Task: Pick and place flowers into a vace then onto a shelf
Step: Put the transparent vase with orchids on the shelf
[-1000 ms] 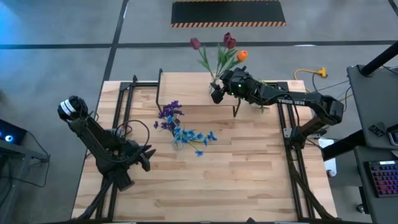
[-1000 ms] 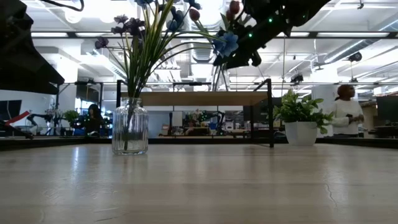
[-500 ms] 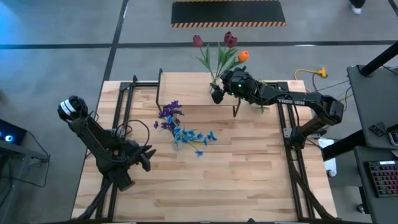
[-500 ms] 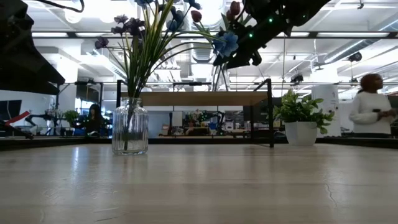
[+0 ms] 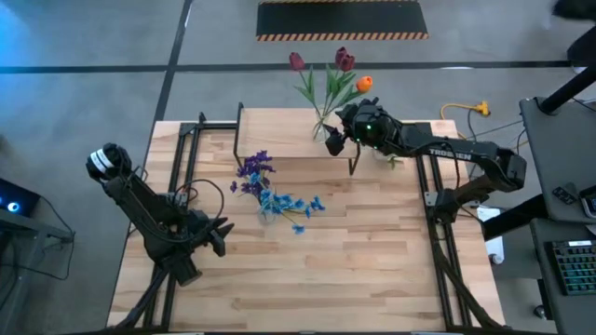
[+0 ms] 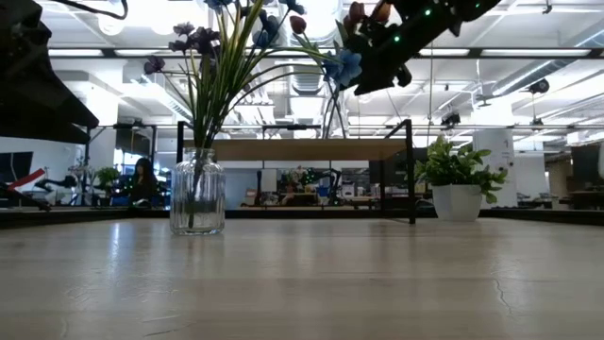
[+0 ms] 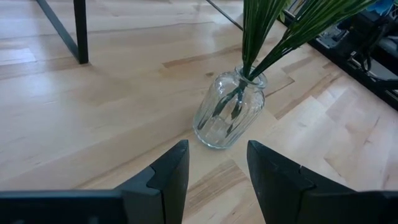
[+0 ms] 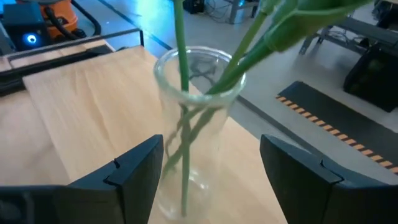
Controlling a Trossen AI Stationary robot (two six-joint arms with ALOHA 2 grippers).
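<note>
R hand [image 5: 333, 141] spread, backed off since 0.5 s ago — tall vase [image 8: 193, 137] w/ tulips [image 5: 321, 70] now free on shelf [image 5: 307, 130], just ahead of fingers. Placement looks done. L hand [image 7: 214, 180] spread, 2nd vase [image 7: 229, 111] just ahead on tabletop [image 5: 372, 251].

Right arm stretched from right side toward far centre, forearm nearly level, wrist raised high in low view. Right pincer [image 5: 333, 141] fingers spread wide, nothing between them. Left arm folded at near left, elbow bent, wrist low. Left pincer [image 5: 222, 234] pointing right, fingers [image 7: 168, 177] parted, nothing held.
</note>
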